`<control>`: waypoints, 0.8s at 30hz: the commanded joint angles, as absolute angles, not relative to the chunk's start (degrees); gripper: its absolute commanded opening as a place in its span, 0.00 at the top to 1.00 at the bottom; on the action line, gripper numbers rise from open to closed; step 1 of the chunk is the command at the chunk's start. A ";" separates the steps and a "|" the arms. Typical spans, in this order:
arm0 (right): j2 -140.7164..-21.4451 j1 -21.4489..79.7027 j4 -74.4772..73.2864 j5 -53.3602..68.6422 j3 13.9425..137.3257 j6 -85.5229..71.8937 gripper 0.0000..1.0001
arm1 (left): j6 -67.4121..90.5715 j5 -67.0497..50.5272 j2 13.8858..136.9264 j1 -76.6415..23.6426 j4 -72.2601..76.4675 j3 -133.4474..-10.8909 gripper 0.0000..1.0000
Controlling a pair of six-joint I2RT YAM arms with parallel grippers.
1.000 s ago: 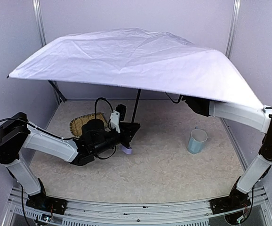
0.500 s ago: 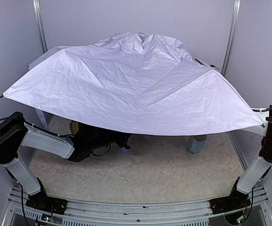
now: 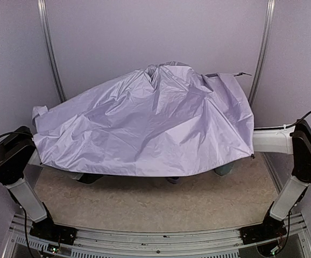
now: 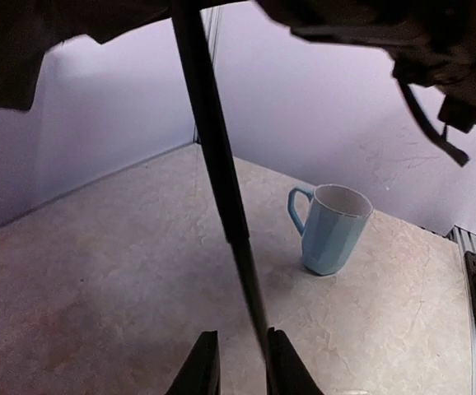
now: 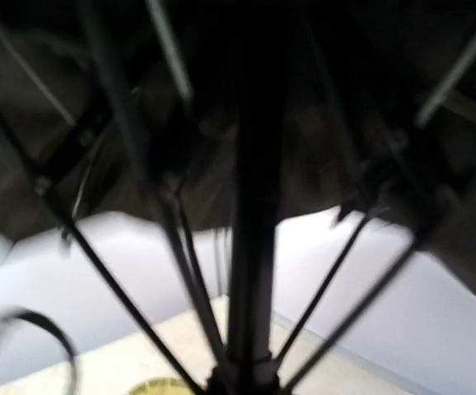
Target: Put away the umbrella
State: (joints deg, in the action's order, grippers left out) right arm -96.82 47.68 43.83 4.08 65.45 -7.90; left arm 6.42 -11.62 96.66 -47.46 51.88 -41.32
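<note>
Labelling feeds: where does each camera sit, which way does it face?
Top external: above, behind the bases, looking down on the umbrella covering both arms.
Left wrist: low, facing the mug past the shaft; own fingers at bottom.
Right wrist: under the canopy, looking up shaft and ribs; no fingers visible.
Wrist views share the shaft.

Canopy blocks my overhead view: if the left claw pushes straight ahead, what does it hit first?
The shaft, already between its fingers; past that, probably table. The mug sits off to the right, likely missed.
</note>
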 commanded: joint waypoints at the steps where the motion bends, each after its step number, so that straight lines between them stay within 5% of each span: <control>1: -96.57 43.00 45.64 5.82 67.14 -10.53 1.00 | 1.96 -9.11 96.11 -48.88 53.37 -40.63 0.79; 6: -96.99 40.74 55.30 4.86 70.96 -12.00 1.00 | 0.44 -7.40 91.27 -48.82 50.41 -35.18 0.73; 15: -96.48 35.91 59.92 7.79 83.22 -12.67 1.00 | 4.78 3.43 81.58 -44.92 42.85 -27.00 0.48; 21: -91.40 32.06 56.39 8.44 83.18 -8.02 1.00 | 29.15 19.47 78.60 -29.43 33.11 -25.77 0.41; 24: -89.22 31.99 53.42 10.38 81.26 -4.92 1.00 | 38.58 14.68 76.17 -16.66 30.36 -25.67 0.41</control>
